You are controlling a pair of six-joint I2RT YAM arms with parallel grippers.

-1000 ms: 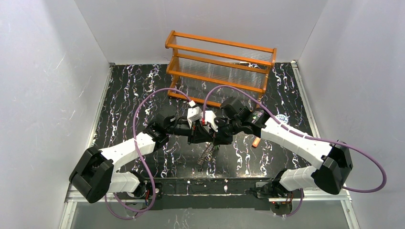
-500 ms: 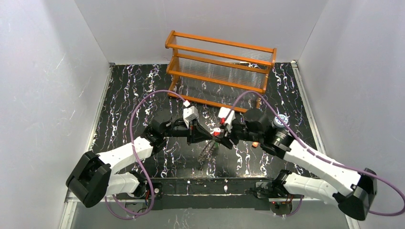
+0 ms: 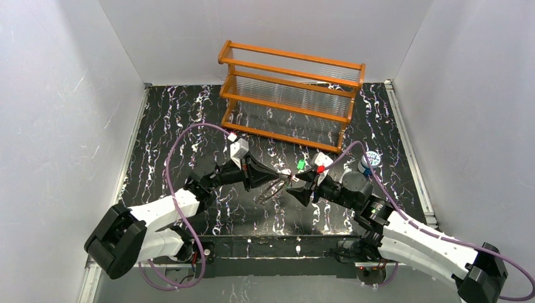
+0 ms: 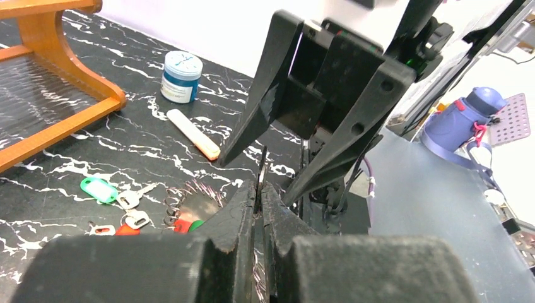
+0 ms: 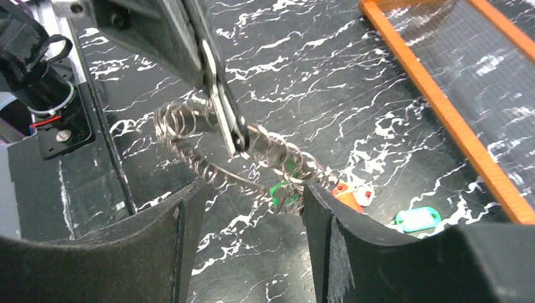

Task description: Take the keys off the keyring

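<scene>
- The keyring (image 5: 276, 153) is being held up between the two arms, seemingly clear of the counter (image 3: 170, 126). Its rim is being pinched edge-on by the left pincer (image 4: 259, 192), whose fingers are being pressed together on the thin metal.
- The right pincer (image 5: 249, 196) is being held spread just in front of the ring, one finger to each side, with nothing being gripped.
- A green key (image 5: 281, 192) is being shown just behind the ring's lower edge. Whether it is being carried by the ring or is lying beneath it cannot be told.
- The ring is being judged springy, thin and light, with wire coils likely to snag. A grip on its coiled wire, as now, is being judged sound.
- The keys are being judged small and light, with slick blades, so the plastic head is being judged the better place for taking hold.
- Farther out, a green-tagged key (image 4: 99, 189) and a red-headed key (image 5: 346, 194) are being left loose on the counter, apart from the ring.
- Beyond them, a tube with an orange cap (image 4: 192, 134) and a small blue tub (image 4: 180, 79) are being shown, with a wooden rack (image 3: 290, 88) at the far edge.
</scene>
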